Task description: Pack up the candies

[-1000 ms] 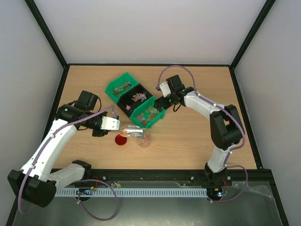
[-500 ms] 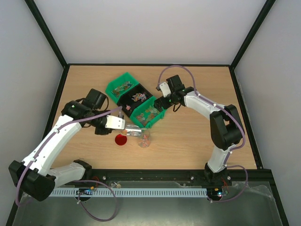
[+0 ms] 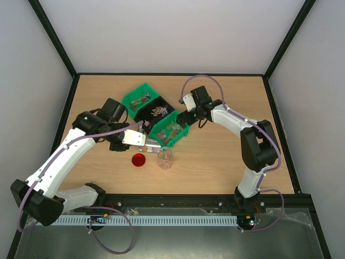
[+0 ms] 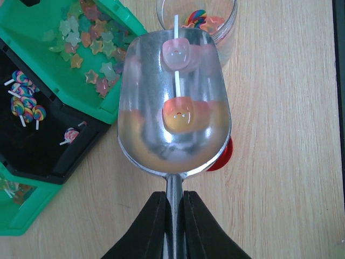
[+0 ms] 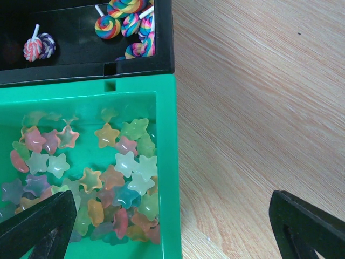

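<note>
Left wrist view: bins sit toward the desk's far edge. I judge the right gripper, jaws apart, straddles the green bin wall to steady it. My left gripper clamps the scoop over the jar, candies ready to pour.

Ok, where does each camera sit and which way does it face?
Top external: above, behind the robot, looking down on the wooden table; left arm, right arm visible.
Left wrist: down past the shut left gripper at the silver metal scoop holding candies.
Right wrist: down on the green plastic bin of star candies; open right gripper at bottom.
Shared: both wrist views show that bin.
</note>
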